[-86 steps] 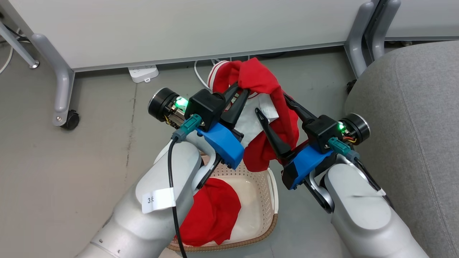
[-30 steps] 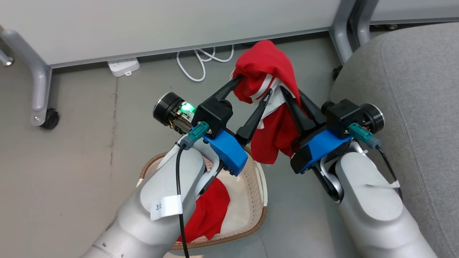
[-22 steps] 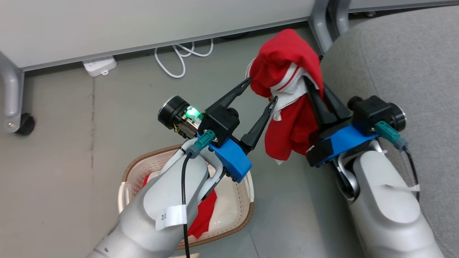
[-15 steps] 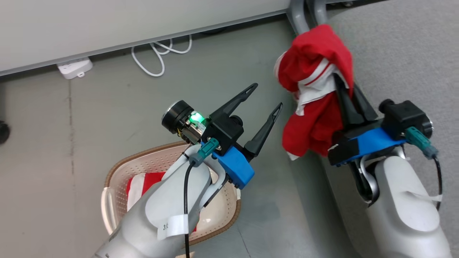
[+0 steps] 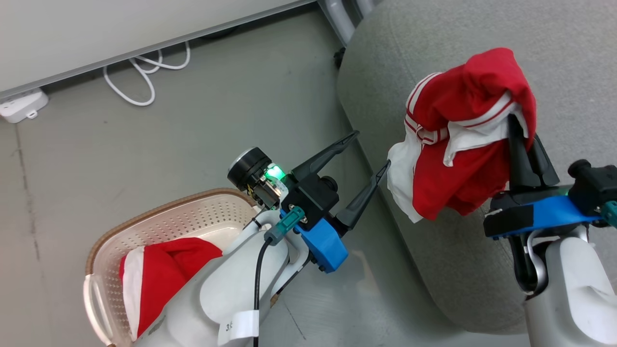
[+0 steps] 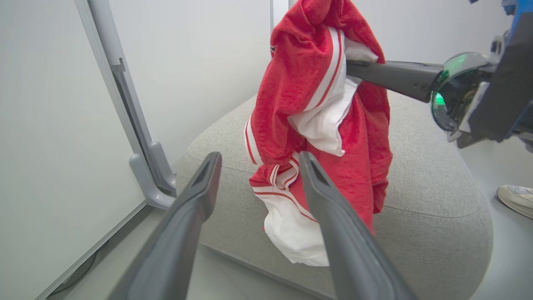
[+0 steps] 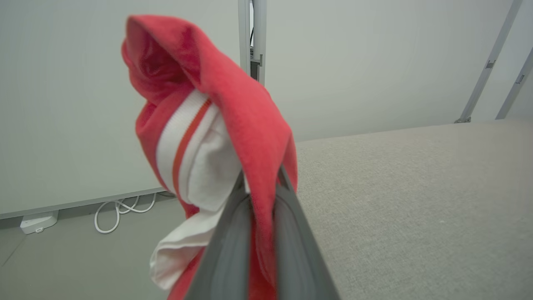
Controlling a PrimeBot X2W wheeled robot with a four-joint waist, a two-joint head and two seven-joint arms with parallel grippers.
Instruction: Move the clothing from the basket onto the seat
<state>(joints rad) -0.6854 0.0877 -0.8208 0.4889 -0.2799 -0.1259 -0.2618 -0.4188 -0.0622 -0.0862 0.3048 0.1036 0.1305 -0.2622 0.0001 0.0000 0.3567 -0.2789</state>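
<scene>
Now striped garment (image 5: pixel 462 164) over seat (image 5: pixel 434 38); power strip (image 5: pixel 21 107) beyond.

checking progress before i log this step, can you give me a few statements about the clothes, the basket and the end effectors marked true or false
1. The right end effector is shut on the striped garment. True.
2. The left end effector grips that same garment. False: it is open and holds nothing.
3. The basket has nothing in it. False: a plain red garment with a white edge lies inside.
4. The striped garment lies spread flat on the seat. False: it hangs bunched from the right end effector, in front of the seat.
5. A white cable lies looped on the floor. True.
</scene>
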